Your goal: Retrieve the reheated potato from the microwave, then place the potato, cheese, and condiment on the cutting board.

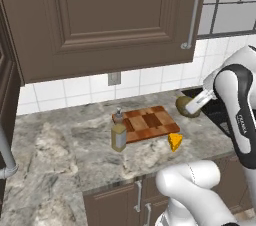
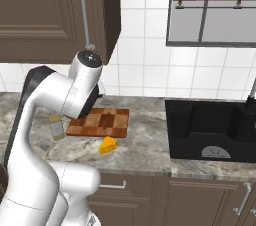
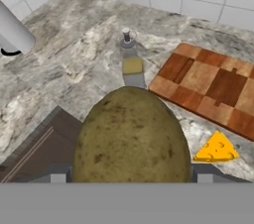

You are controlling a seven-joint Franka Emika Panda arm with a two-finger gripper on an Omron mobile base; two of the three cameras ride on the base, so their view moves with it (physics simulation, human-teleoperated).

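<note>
Potato (image 3: 131, 139) clamped in end effector (image 3: 130, 178) above marble counter (image 1: 60, 155), cutting board (image 1: 148, 123) near tiled wall

The white arm with dark joints reaches forward over the counter's right part, its two-finger gripper (image 1: 189, 106) clamped wide around a rounded brownish-olive potato (image 3: 131, 136), held aloft.

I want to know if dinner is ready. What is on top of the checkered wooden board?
Nothing yet: the cutting board is bare. The cheese and condiment sit on the counter beside it, and the jaws hold the potato. The arm covers one corner in the right base view.
</note>
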